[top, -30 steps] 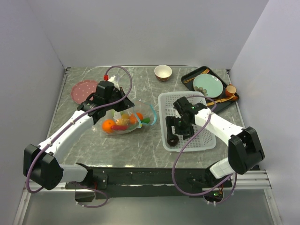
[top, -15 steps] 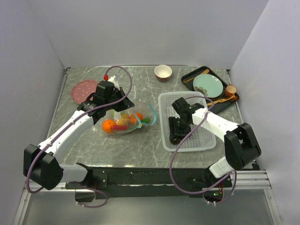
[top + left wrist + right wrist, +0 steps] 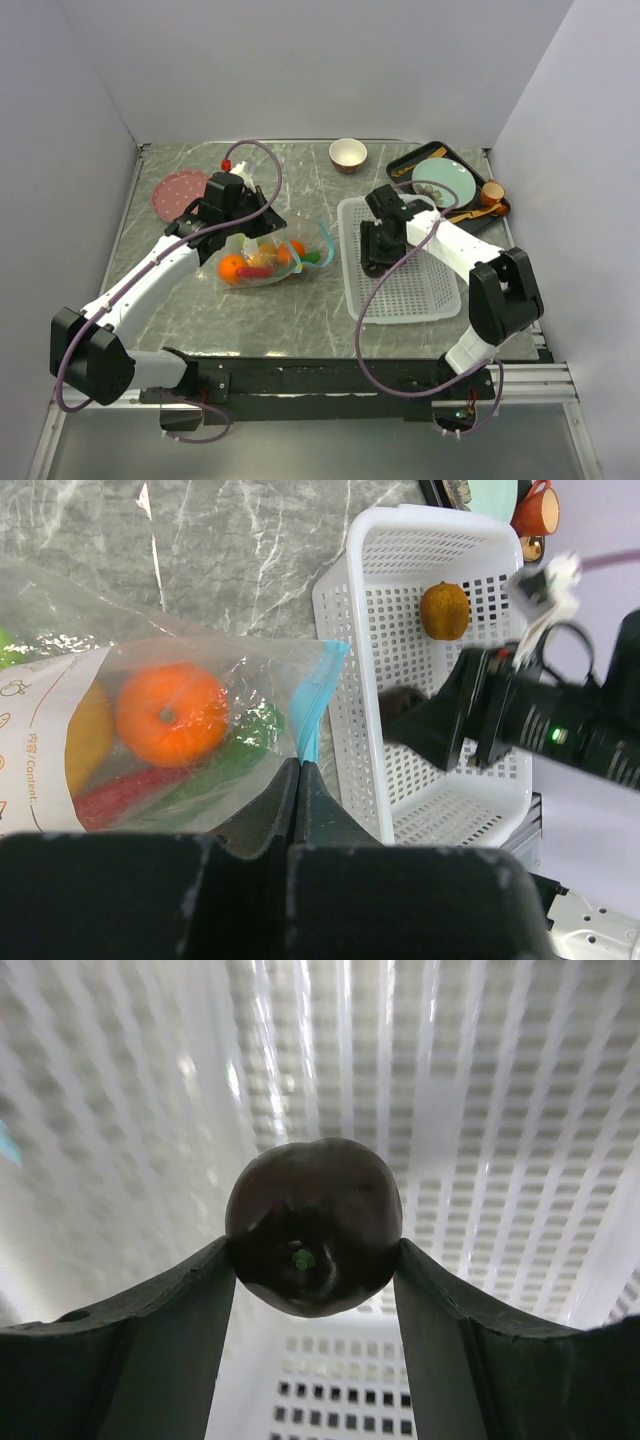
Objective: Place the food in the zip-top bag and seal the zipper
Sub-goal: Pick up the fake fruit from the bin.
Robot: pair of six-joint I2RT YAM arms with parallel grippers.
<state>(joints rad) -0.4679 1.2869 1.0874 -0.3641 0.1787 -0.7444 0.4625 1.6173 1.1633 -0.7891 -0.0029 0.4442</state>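
The clear zip-top bag point(image 3: 268, 256) lies at mid table with its mouth toward the basket. It holds an orange point(image 3: 170, 712), a red chili point(image 3: 120, 792) and green pieces. My left gripper point(image 3: 299, 767) is shut on the teal zipper point(image 3: 312, 705) at the bag's mouth. My right gripper point(image 3: 315, 1250) is shut on a dark brown round fruit point(image 3: 314, 1225), held above the floor of the white basket point(image 3: 420, 300) near its left wall. An orange-brown round fruit rests in the basket's far end.
A tan bowl point(image 3: 347, 154) stands at the back. A black tray point(image 3: 400, 166) with a teal plate point(image 3: 445, 182) and an orange cup point(image 3: 492, 190) sits at the back right. A pink plate point(image 3: 180, 190) lies at the back left.
My right gripper closed on the dark brown fruit at the basket's near end and carried it toward the basket's far left. The left arm and the bag stayed still.
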